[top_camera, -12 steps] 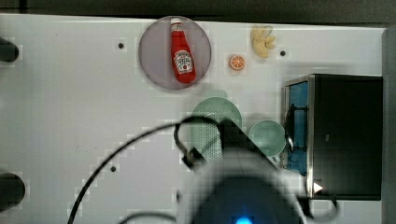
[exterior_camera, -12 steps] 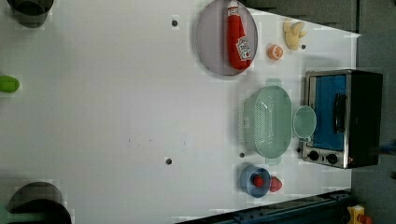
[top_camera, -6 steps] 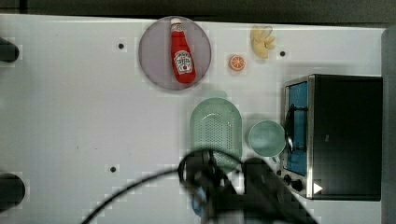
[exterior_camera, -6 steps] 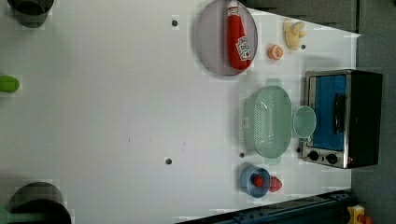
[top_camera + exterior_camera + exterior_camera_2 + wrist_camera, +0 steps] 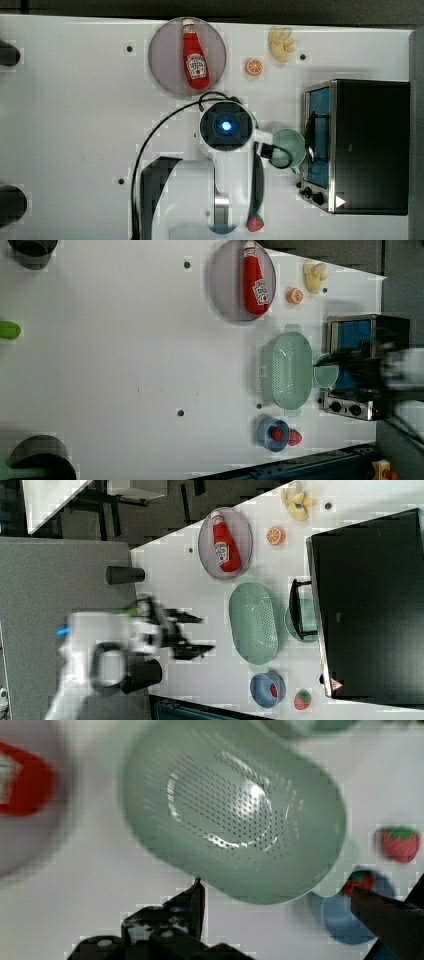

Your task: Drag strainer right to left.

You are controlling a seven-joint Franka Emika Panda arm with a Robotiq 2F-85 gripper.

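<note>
My hand (image 5: 280, 895) hangs wide open, empty, over the strainer (image 5: 232, 807), my wrist hiding it from above.

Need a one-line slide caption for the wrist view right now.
Open gripper poised above the mint-green strainer, with a blue bowl beside it.

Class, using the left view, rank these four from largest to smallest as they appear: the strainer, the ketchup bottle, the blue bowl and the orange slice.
1. Strainer
2. Ketchup bottle
3. Blue bowl
4. Orange slice

All four lie on the same table, so the order looks dependable.
</note>
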